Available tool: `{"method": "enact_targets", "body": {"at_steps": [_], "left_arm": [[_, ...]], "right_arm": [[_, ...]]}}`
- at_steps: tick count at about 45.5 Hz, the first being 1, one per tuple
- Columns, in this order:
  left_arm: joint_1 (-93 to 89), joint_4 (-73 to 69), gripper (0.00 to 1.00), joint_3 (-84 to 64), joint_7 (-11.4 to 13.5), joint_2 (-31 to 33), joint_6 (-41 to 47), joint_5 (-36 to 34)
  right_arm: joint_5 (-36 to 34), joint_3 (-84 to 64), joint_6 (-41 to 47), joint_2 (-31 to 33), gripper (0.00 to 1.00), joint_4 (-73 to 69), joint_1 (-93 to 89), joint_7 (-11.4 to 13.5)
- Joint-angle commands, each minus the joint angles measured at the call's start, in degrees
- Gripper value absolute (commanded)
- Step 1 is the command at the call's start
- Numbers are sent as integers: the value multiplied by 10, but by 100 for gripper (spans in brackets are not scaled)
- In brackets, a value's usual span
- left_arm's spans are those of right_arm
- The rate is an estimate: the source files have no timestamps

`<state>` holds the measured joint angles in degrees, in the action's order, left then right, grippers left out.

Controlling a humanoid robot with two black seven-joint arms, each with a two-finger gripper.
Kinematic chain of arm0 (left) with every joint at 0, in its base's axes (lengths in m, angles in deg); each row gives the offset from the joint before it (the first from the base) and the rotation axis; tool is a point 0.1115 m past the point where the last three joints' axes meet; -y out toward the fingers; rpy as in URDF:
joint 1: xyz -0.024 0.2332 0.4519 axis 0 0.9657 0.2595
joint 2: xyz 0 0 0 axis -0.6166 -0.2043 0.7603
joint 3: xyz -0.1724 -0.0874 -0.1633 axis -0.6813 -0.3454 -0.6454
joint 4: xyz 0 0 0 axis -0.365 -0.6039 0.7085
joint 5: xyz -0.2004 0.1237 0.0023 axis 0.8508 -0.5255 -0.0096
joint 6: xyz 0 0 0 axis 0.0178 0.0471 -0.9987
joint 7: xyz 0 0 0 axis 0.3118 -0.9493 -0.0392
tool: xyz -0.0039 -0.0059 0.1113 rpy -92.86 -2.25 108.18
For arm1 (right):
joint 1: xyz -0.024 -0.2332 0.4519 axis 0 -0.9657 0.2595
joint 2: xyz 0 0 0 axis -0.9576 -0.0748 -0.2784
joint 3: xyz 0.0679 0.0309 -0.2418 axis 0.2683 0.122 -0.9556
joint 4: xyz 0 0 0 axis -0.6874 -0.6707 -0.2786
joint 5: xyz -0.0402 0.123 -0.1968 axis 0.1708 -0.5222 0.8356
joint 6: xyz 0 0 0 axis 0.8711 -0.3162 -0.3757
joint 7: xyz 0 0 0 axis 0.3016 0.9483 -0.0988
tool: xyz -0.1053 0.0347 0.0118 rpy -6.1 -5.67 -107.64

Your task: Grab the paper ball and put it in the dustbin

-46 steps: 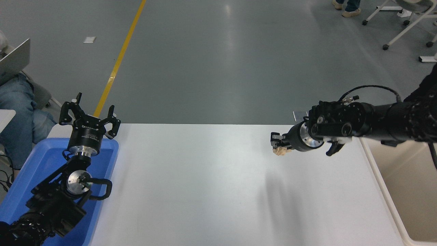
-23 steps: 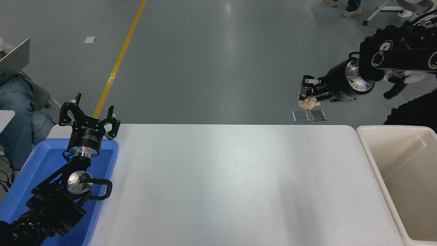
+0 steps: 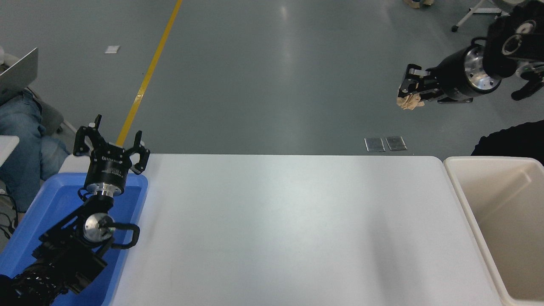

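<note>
My right gripper (image 3: 409, 91) is raised high at the upper right, pointing left, shut on the paper ball (image 3: 409, 102), a small tan wrinkly wad hanging from its fingertips. The dustbin (image 3: 467, 199), a large cream-beige bin, stands at the table's right edge, below and to the right of the gripper. My left gripper (image 3: 111, 142) is parked at the lower left over the blue tray, open and empty.
A shallow blue tray (image 3: 51, 199) sits at the table's left edge under my left arm. A seated person's legs (image 3: 21, 140) and a laptop show at the far left. Chair legs (image 3: 471, 12) stand at the top right.
My right arm has lifted the paper ball up off the table and carried it up and to the right. The left arm has not moved.
</note>
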<state>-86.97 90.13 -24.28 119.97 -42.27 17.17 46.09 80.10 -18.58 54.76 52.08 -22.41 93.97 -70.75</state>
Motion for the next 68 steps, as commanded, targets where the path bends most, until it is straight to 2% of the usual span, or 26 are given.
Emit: {"method": "enact_targets", "body": {"at_steps": [1, 11, 18, 27, 42, 62, 63, 64, 65, 68], "left_arm": [[1, 0, 99, 0, 0, 0, 0, 0], [1, 0, 99, 0, 0, 0, 0, 0], [0, 0, 99, 0, 0, 0, 0, 0], [1, 0, 99, 0, 0, 0, 0, 0], [0, 0, 99, 0, 0, 0, 0, 0], [0, 0, 99, 0, 0, 0, 0, 0], [0, 0, 99, 0, 0, 0, 0, 0], [0, 0, 99, 0, 0, 0, 0, 0], [0, 0, 99, 0, 0, 0, 0, 0], [0, 0, 99, 0, 0, 1, 0, 0]], "right_arm": [[-14, 13, -5, 32, 0, 173, -141, 1], [-82, 33, -36, 28, 0, 340, -306, 2], [-105, 69, -67, 27, 0, 390, -393, 3], [-106, 105, -136, 20, 0, 428, -486, 5], [-110, 174, -155, -31, 0, 528, -641, 6], [-118, 227, -192, -49, 0, 534, -727, 6], [-118, 226, -193, -49, 37, 533, -728, 6], [-118, 225, -194, -50, 52, 533, -729, 6], [-118, 224, -194, -50, 62, 533, -730, 5], [-118, 221, -195, -57, 79, 533, -733, 5]]}}
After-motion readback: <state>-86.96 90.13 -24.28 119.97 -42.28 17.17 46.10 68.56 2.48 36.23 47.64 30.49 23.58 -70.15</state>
